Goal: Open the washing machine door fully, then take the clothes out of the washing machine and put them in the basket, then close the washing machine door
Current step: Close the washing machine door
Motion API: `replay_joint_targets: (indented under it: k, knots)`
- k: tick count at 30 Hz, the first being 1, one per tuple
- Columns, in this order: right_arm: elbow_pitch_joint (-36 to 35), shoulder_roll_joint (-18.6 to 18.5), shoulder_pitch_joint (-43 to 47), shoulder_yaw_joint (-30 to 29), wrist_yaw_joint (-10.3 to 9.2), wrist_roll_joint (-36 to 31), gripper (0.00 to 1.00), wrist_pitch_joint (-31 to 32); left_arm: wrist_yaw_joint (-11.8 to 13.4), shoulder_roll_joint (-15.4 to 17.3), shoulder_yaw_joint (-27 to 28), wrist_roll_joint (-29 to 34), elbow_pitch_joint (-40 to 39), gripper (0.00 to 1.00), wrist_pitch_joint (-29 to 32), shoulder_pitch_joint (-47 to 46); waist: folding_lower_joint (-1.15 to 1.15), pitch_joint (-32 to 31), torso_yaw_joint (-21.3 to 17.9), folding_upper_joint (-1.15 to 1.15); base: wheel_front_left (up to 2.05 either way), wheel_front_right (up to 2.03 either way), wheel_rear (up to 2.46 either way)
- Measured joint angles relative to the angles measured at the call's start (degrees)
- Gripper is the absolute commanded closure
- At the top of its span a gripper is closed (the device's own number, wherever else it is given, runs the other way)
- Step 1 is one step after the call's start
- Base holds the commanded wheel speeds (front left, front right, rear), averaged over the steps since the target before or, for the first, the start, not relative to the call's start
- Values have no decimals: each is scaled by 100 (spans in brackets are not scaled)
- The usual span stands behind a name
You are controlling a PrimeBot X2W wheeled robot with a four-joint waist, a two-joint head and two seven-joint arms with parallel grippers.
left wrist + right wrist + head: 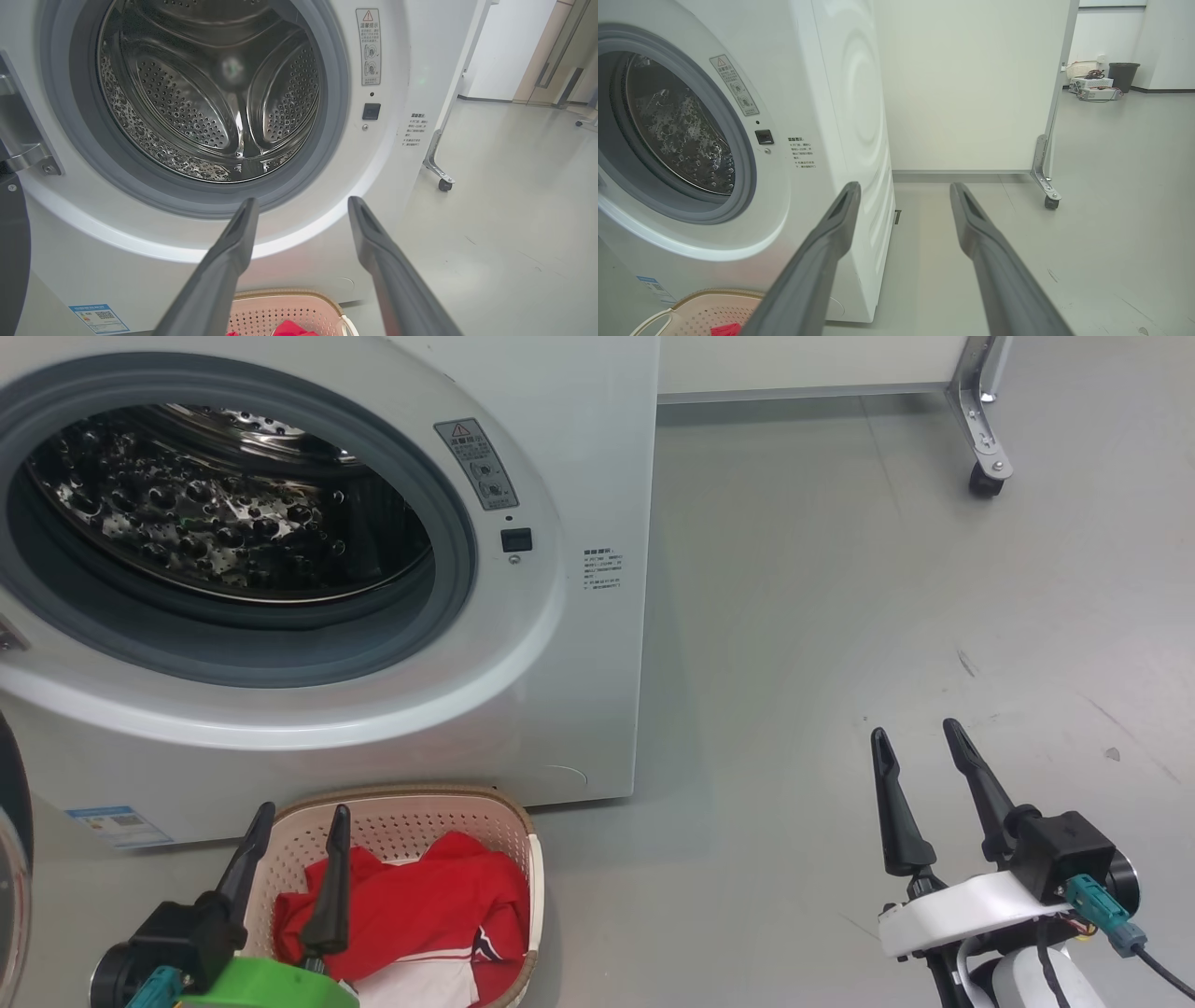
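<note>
At six o'clock below the washing machine [579, 476], the clothes [420, 896] lie in the basket [411, 793] (wrist views catch just a red scrap). The left gripper [303, 809] and right gripper [914, 728] gape, holding nothing. At nine o'clock a dark sliver, probably the door [11, 821], is cut off.

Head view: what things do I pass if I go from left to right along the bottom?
washing machine door → blue label sticker → basket → right gripper

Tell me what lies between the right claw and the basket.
Bare grey floor separates the right claw from the basket, as the head view shows.
</note>
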Motion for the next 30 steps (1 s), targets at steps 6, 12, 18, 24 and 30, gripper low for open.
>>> replay_joint_targets:
  k: [6,12,18,24,30]
  knots:
    - [0,1,5,-8,1,-12,0,0,0,-20,12,15,-41,0,0,41,0,3,10,0,0,0,0]
    - [0,3,16,-14,2,-13,0,0,0,-35,44,176,-40,0,0,80,0,8,19,0,-13,13,0]
    - [0,5,19,-24,10,-14,0,0,0,-63,43,177,-81,0,0,81,0,13,26,0,-37,37,0]
    - [0,9,20,-27,53,-60,0,0,0,-68,62,194,-122,0,0,81,0,19,29,0,-62,62,0]
    - [3,16,21,-30,54,-64,0,0,0,-76,64,203,-133,0,0,81,0,22,28,0,-86,86,0]
